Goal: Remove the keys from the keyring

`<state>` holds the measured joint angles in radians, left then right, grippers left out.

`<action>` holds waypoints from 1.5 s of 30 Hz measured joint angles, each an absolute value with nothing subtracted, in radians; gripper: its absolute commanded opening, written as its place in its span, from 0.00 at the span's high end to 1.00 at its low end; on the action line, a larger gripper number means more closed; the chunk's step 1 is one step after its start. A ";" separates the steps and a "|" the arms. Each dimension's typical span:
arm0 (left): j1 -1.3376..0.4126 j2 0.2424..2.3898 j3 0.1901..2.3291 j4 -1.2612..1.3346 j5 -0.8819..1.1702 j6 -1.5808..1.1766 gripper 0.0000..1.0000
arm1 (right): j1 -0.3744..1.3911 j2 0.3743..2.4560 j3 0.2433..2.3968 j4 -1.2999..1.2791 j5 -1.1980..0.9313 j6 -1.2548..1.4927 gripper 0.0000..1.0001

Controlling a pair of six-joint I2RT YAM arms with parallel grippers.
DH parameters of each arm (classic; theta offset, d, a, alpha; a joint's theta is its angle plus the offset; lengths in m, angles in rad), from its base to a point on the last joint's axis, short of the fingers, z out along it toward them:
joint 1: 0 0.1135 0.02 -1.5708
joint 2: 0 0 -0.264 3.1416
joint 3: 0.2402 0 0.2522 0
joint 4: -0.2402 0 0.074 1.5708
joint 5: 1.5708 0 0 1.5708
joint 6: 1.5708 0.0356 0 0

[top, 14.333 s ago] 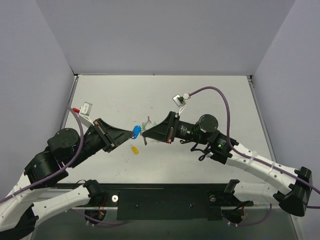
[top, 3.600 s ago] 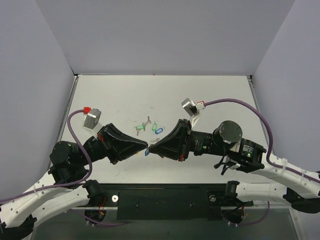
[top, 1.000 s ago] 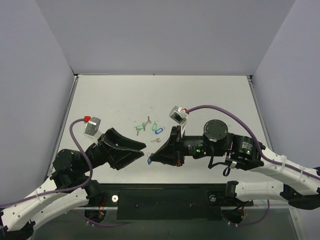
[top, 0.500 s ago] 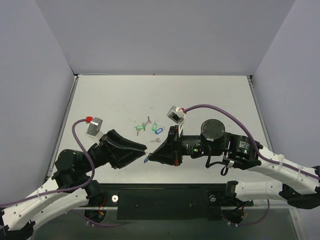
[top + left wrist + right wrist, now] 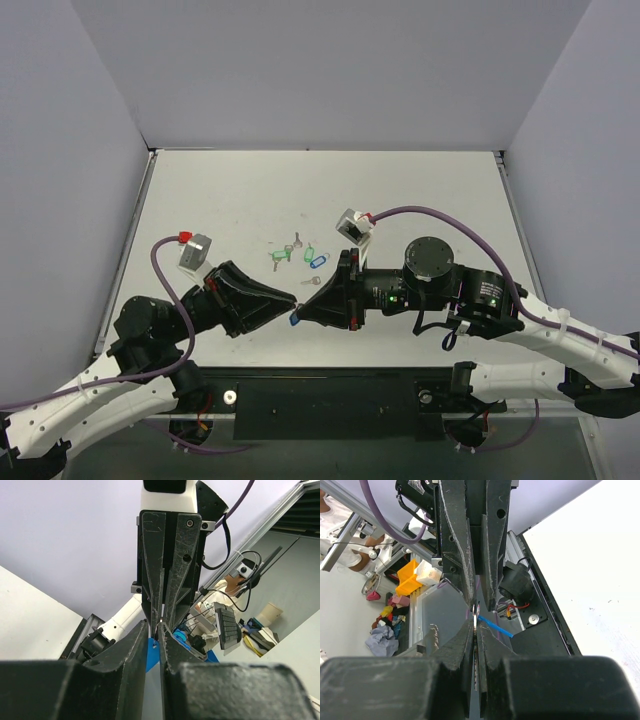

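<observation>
1. Holding arrangement. The thin silver metal keyring [image 5: 475, 616], with its deep-blue oval plastic tag [image 5: 296, 318], is held off the white worktop [image 5: 420, 190] between two opposed grippers, near the front edge.
- The right gripper [image 5: 304, 311] enters from 3 o'clock. Its fingers are closed flat on a thin silver sliver of the keyring, and the blue tag hangs just beside the fingertips. Judged purpose: to act as a fixed clamp so the ring cannot turn.
- The left gripper [image 5: 288, 299] enters from 9 o'clock and meets the right tip to tip. Its fingers stand at a narrow gap around the same metal. Whether the pads already bear on it cannot be told. Judged purpose: to take a key or the ring's free end and draw it away from the clamp.
- The tip-to-tip alignment keeps both wrist cameras looking along the ring.

2. Count.
- Arms: two. Grippers: two.
- Deep-blue tags: one, held.
- Yellow tags: none visible.
- Green oval tags [image 5: 280, 256]: two, on the worktop at 12 o'clock from the grippers.
- Lighter blue oval tag [image 5: 318, 261]: one, just beside the green ones.
- Small flat silver keys [image 5: 312, 281]: one lies alone between the tags and the grippers. Any others are too small to count, and any on the held ring are hidden.
</observation>
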<state>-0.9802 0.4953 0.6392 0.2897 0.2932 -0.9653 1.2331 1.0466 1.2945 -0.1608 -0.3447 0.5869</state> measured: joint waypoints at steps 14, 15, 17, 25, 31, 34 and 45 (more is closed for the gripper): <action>-0.987 0.516 0.685 0.250 0.324 -0.940 1.00 | 1.233 1.048 1.300 -0.162 -0.358 0.601 1.00; -0.987 0.520 0.701 0.229 0.331 -0.931 1.00 | 1.233 1.048 1.302 -0.162 -0.360 0.601 1.00; -0.988 0.526 0.735 0.179 0.347 -0.909 1.00 | 1.234 1.048 1.307 -0.166 -0.366 0.601 1.00; -0.989 0.545 0.850 -0.054 0.409 -0.820 1.00 | 1.240 1.061 1.313 -0.196 -0.391 0.600 1.00; -0.989 0.567 0.895 -0.149 0.451 -0.776 1.00 | 1.245 1.068 1.319 -0.229 -0.409 0.600 1.00; -0.989 0.570 0.904 -0.178 0.464 -0.762 1.00 | 1.245 1.077 1.325 -0.244 -0.419 0.600 1.00; -0.989 0.633 1.013 -0.356 0.522 -0.669 1.00 | 1.246 1.102 1.349 -0.294 -0.458 0.600 1.00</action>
<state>-0.9886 0.6334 1.0130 -0.3557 0.5217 -0.6685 1.2465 1.1015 1.3487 -0.2935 -0.4576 0.5999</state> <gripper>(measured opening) 0.018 0.007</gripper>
